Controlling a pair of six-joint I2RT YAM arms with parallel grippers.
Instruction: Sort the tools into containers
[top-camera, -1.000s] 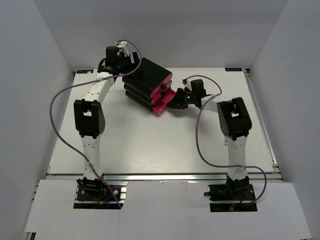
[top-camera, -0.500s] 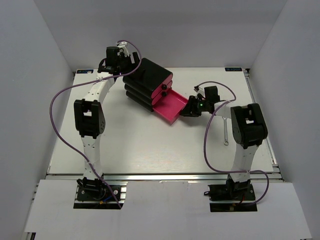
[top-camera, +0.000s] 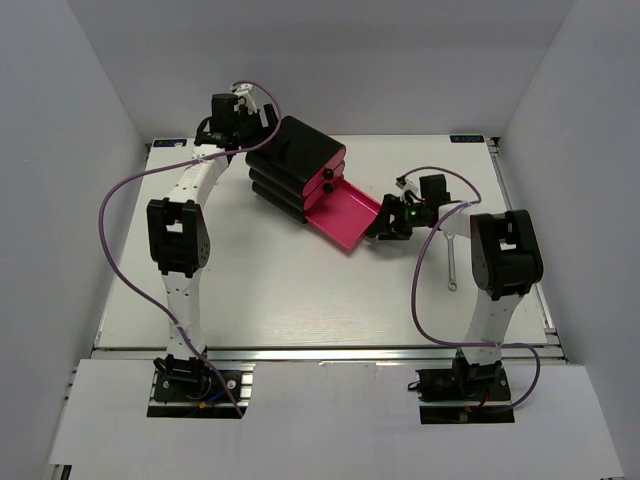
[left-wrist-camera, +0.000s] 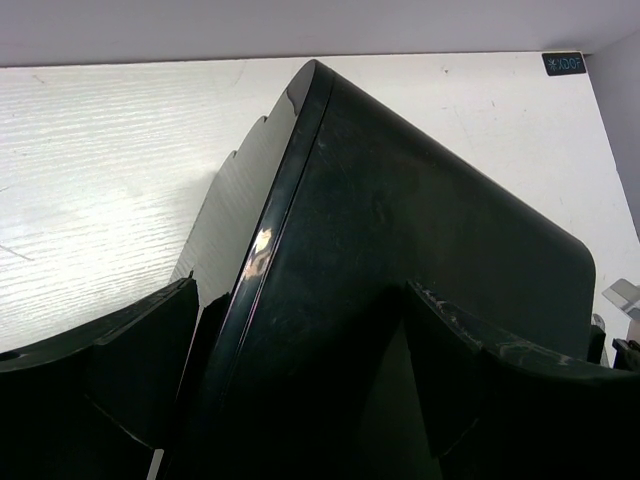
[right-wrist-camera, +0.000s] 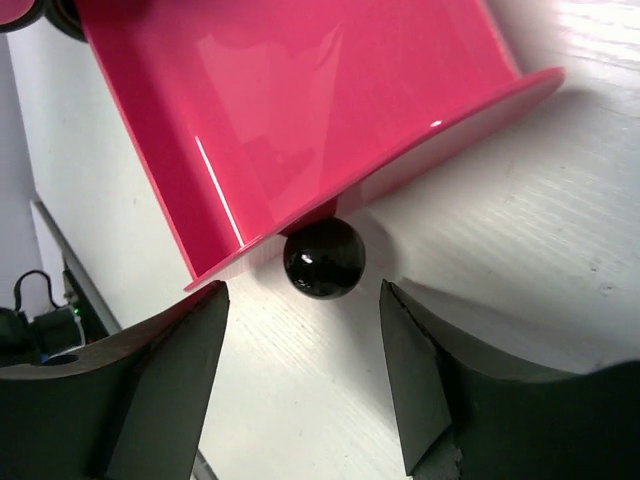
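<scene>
The black casing (top-camera: 295, 150) stands at the back of the table, and its lowest pink drawer (top-camera: 345, 215) is pulled far out toward the front right, showing nothing inside. In the right wrist view the drawer (right-wrist-camera: 300, 110) ends in a black knob (right-wrist-camera: 322, 257). My right gripper (top-camera: 385, 228) is open; its jaws (right-wrist-camera: 305, 300) stand just behind the knob, one on each side, not touching it. My left gripper (top-camera: 238, 125) is open and straddles the casing's back top edge (left-wrist-camera: 300, 200). A small silver wrench (top-camera: 452, 262) lies left of my right elbow. The screwdrivers are out of view.
The upper two drawers are shut, their knobs (top-camera: 327, 180) facing front right. Purple cables loop from both arms. Grey walls close in the table on the left, back and right.
My right gripper has drawn the lowest drawer far out toward the front right. It now stands open just behind the knob. The left arm has not moved.
</scene>
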